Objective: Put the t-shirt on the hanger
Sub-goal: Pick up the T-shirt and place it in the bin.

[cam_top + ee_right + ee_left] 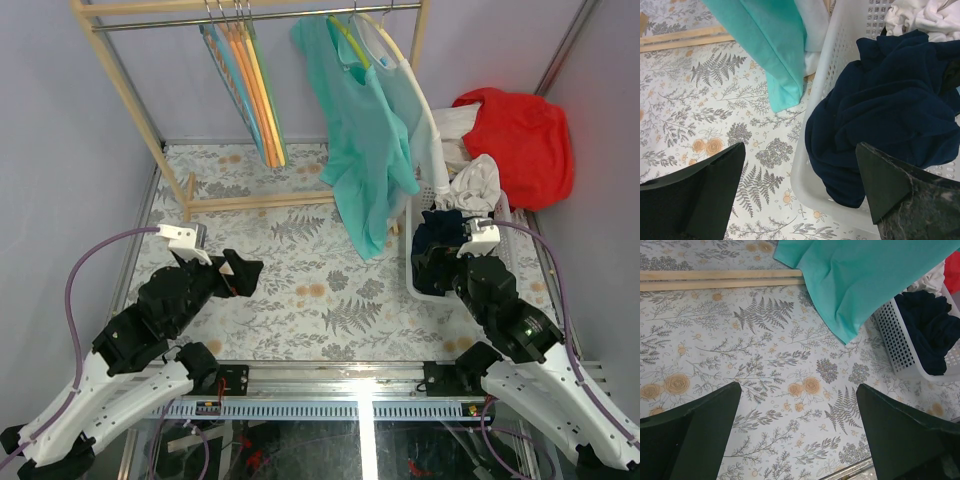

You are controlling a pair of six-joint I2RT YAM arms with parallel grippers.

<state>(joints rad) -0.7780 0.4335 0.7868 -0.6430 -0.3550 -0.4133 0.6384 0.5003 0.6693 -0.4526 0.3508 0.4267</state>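
Note:
The navy t-shirt (440,232) lies crumpled in a white basket (414,285) at the right. It also shows in the right wrist view (890,110) and the left wrist view (932,332). A pale hanger (388,42) hangs on the rail at the back right, beside the teal shirt. My right gripper (440,265) is open and empty, just above the basket's near left rim, with the t-shirt lying below its fingers (801,145). My left gripper (240,275) is open and empty over the flowered cloth, far left of the basket (797,387).
A teal shirt (360,150) hangs on a yellow hanger, its hem near the basket (765,40). Orange and blue hangers (245,80) hang on the wooden rack, whose base bar (260,203) lies across the table. A white cloth (480,185) and a red garment (520,135) sit behind the basket.

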